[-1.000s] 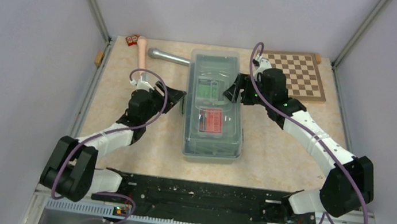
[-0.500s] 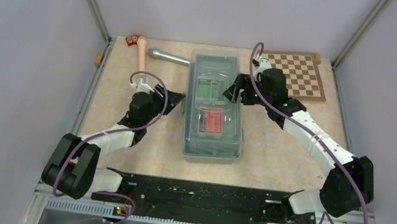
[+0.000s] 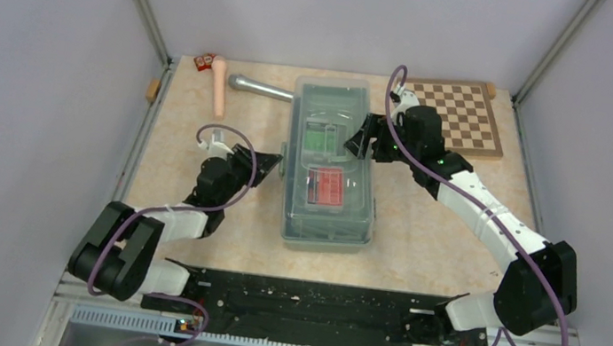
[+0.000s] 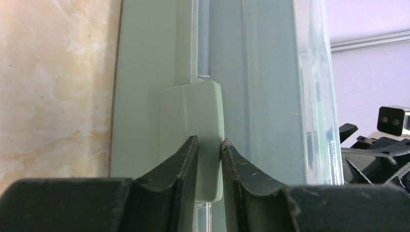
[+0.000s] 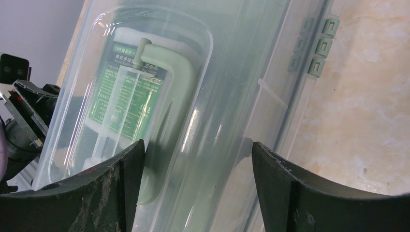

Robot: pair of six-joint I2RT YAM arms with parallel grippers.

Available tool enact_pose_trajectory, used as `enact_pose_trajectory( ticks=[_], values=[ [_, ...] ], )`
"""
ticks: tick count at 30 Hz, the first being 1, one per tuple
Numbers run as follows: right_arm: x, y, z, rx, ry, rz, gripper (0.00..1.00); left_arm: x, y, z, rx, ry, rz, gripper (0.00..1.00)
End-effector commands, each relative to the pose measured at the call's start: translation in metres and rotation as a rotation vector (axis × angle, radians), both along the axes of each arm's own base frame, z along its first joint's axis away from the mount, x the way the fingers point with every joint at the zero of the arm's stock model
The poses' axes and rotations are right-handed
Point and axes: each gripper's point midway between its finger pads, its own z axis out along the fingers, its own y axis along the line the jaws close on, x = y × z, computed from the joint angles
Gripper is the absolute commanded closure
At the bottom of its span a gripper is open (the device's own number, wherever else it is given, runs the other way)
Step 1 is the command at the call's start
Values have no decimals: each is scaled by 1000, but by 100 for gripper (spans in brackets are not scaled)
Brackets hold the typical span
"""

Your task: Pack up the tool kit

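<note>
The sage-green toolbox (image 3: pixel 325 220) lies in the middle of the table with its translucent lid shut. A green box (image 3: pixel 320 139) and a red box (image 3: pixel 325 184) show through the lid. My left gripper (image 3: pixel 276 162) is at the box's left side. In the left wrist view (image 4: pixel 209 142) its jaws stand almost together, tips against the green latch (image 4: pixel 193 106). My right gripper (image 3: pixel 353 142) is open over the lid's right edge. In the right wrist view (image 5: pixel 196 147) one finger is over the lid's handle (image 5: pixel 169 96), the other by the rim. Pliers and screwdrivers are not visible.
A wooden chessboard (image 3: pixel 463 113) lies at the back right, close behind my right wrist. A silver microphone (image 3: pixel 256 86), a pale pink stick (image 3: pixel 219 85) and small red pieces (image 3: pixel 204 61) lie at the back left. The box's hinges (image 5: pixel 319 43) face right.
My left gripper has nearly closed at the box's left side. The right arm and the toolbox have not moved.
</note>
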Motion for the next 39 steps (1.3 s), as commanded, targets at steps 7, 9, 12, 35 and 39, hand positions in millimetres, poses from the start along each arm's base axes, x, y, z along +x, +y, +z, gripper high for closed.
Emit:
enact_pose_trajectory(
  ticks=[7, 9, 12, 35, 39],
  values=[
    [-16, 7, -31, -24, 75, 68, 26, -31, -46, 2, -86, 3, -272, 61],
    [-16, 6, -32, -26, 75, 69, 26, -30, -50, -3, -100, 21, -292, 54],
    [-16, 6, -31, -26, 73, 68, 26, -30, -52, -8, -124, 30, -303, 44],
    [-16, 9, -31, -20, 73, 82, 28, -25, -82, -14, -257, 36, -403, 36],
    [-16, 9, -31, -23, 73, 82, 29, -25, -84, -16, -255, 42, -406, 33]
  ],
)
